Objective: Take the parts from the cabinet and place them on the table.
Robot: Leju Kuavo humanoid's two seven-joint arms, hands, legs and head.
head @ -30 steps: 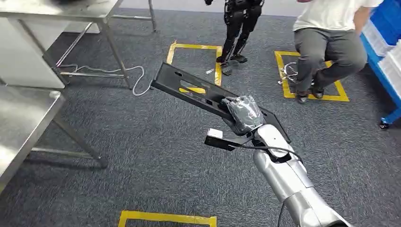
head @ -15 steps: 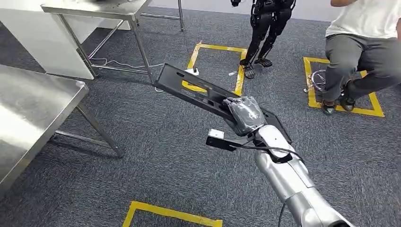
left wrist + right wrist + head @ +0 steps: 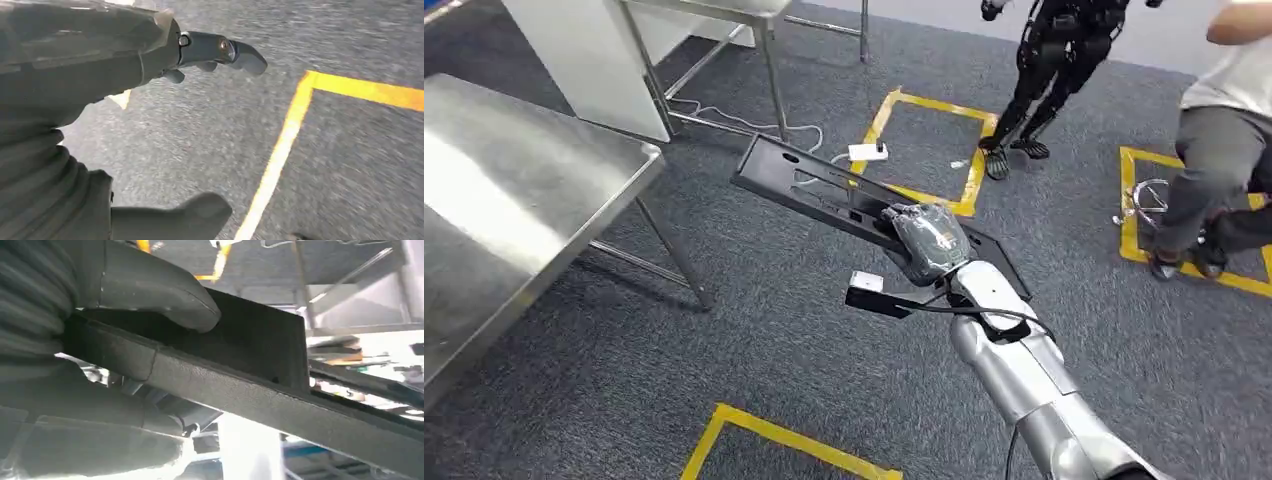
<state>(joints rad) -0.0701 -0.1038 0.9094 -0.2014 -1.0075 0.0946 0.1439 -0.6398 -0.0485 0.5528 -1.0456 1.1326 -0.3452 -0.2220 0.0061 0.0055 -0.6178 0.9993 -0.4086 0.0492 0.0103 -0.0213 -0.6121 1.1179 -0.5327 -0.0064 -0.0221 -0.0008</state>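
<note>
The right robot hand grasps a long black part near one end. In the right wrist view the thumb presses on one face of the part and the fingers wrap beneath it, so the part is clamped across its thickness. This grip suits a flat, slotted panel: it resists twisting while most of the length projects forward and to the left, unsupported.

The part is carried in the air above the grey carpet, tilted slightly, with its free end pointing toward the steel bench at the left. It touches nothing but the hand. Holding it out in front, away from the body, likely keeps the long end from striking the robot's legs during travel and presents it toward the bench surface.

The left robot hand hangs at the side over the carpet and a yellow floor tape line. Its fingers are spread away from the thumb and hold nothing.

Judged from the layout, the carry step is in hand and placement is not yet done. The bench leg and edge lie near the path of the free end, so contact there is the main risk.

A seated person and another humanoid robot are well apart, at the far right.
</note>
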